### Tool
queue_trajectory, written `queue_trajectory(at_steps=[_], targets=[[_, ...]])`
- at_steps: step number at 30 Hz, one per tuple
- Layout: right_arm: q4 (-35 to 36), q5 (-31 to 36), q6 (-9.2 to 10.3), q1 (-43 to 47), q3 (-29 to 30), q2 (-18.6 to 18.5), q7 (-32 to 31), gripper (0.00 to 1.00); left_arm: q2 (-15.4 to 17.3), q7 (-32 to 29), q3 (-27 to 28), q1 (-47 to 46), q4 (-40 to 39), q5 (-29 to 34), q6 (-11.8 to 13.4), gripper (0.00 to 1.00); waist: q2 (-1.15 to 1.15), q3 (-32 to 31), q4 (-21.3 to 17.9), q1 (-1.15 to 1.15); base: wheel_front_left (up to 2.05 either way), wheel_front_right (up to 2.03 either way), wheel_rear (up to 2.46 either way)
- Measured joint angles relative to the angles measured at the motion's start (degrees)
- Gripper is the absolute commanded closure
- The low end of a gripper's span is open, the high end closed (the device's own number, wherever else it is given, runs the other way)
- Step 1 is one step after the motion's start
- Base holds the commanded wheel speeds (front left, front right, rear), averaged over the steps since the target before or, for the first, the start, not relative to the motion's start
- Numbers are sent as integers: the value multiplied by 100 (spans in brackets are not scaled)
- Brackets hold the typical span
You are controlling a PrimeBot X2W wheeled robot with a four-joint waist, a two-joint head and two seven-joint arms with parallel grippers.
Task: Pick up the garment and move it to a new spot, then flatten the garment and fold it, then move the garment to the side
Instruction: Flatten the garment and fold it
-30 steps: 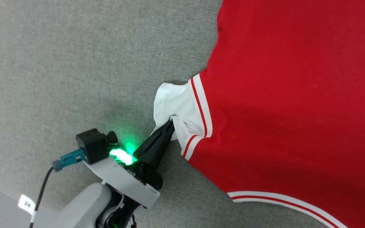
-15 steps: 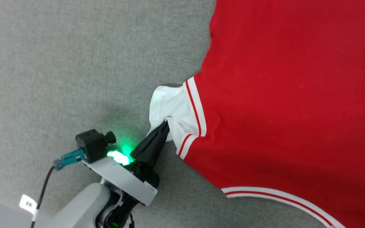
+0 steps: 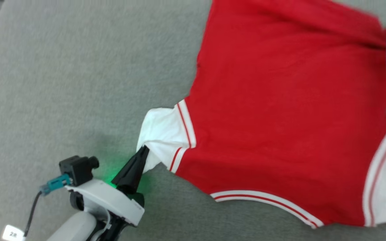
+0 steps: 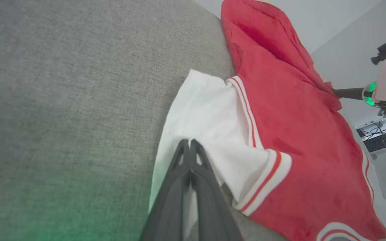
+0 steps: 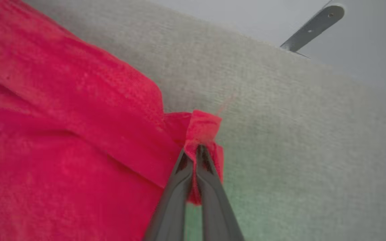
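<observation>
Nearest, the left hand (image 3: 143, 151) is clenched on the lower edge of the white sleeve (image 3: 161, 132). The garment (image 3: 280, 117) lies spread, plain red side up, across the grey bench (image 3: 62, 83), its far part rumpled. Beyond, the right hand (image 5: 195, 149) pinches a bunched red corner. The cloth looks light, soft and limp. It would likely sag between grips, so take it by hems or corners and keep it taut.
</observation>
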State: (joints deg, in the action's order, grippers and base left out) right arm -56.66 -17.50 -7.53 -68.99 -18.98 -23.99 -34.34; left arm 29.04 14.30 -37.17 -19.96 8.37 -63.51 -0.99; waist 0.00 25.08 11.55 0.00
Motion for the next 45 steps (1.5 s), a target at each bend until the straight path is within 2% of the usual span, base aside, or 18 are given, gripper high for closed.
queue_trajectory(at_steps=[2, 5, 9, 13, 17, 20, 26, 27, 29, 31, 32, 33, 34, 40, 42, 45], targets=[[749, -664, 0, 469, -382, -368, -313, 100, 66, -18, 31, 48, -90, -12, 54, 100, 0, -137, -135, 0, 0, 0, 0], [1892, -1495, 0, 1195, -715, -1131, -777, 100, 164, -90, 37, 59, -203, -9, 103, 100, 0, -321, -327, 0, 0, 0, 0], [3184, -2282, 0, 2118, -716, -1882, -1299, 100, 230, -182, 25, 51, -272, 5, 153, 100, 0, -512, -569, 0, 0, 0, 0], [4212, -2799, 0, 3116, -415, -2313, -1738, 100, 253, -267, -8, -2, -237, 15, 152, 100, 0, -661, -781, 0, 0, 0, 0], [5053, -3042, 0, 4177, 31, -2437, -2084, 100, 250, -278, -23, -40, -177, 25, 152, 100, 0, -765, -957, 0, 0, 0, 0], [5569, -3095, 1, 4978, 393, -2380, -2315, 100, 245, -276, -19, -64, -145, 24, 151, 100, 0, -811, -1066, 0, 0, 0, 0], [6379, -2951, 1, 6335, 795, -1870, -2649, 100, 222, -272, -27, -65, -113, 23, 147, 100, 0, -810, -1180, 0, 0, 0, 0], [6379, -2951, 1, 6335, 795, -1870, -2649, 100, 222, -272, -27, -65, -113, 23, 147, 100, 0, -810, -1180, 0, 0, 0, 0], [6680, -2737, 1, 6634, 949, -1536, -2719, 100, 214, -274, -43, -85, -75, 24, 142, 100, 0, -782, -1211, 0, 0, 0, 0], [6733, -2697, 1, 6642, 970, -1473, -2718, 100, 211, -276, -49, -91, -64, 25, 142, 100, 0, -780, -1219, 0, 0, 0, 0], [6791, -2644, 1, 6644, 1014, -1406, -2658, 75, 208, -277, -58, -94, -57, 27, 142, 100, 0, -782, -1223, 0, 0, 0, 0], [6831, -2577, 0, 6632, 1090, -1335, -2596, 12, 203, -277, -66, -94, -51, 40, 142, 100, 0, -785, -1227, 0, 0, 0, 0], [6873, -2515, 0, 6616, 1149, -1302, -2554, 0, 203, -277, -71, -94, -42, 51, 142, 100, 0, -790, -1230, 0, 0, 0, 0], [7272, -2700, 1, 6061, 1788, -1218, -2527, 0, 160, -292, -116, -97, -21, 52, 142, 100, 0, -829, -1201, 0, 0, 0, 0], [7432, -2748, 1, 5633, 2078, -1329, -2647, 0, 116, -291, -155, -98, -26, 59, 125, 100, 0, -824, -1145, 0, 0, 0, 0], [7435, -2689, 1, 5268, 2164, -1403, -2665, 0, 79, -292, -176, -105, -31, 66, 113, 100, 0, -804, -1093, 0, 0, 0, 0]])
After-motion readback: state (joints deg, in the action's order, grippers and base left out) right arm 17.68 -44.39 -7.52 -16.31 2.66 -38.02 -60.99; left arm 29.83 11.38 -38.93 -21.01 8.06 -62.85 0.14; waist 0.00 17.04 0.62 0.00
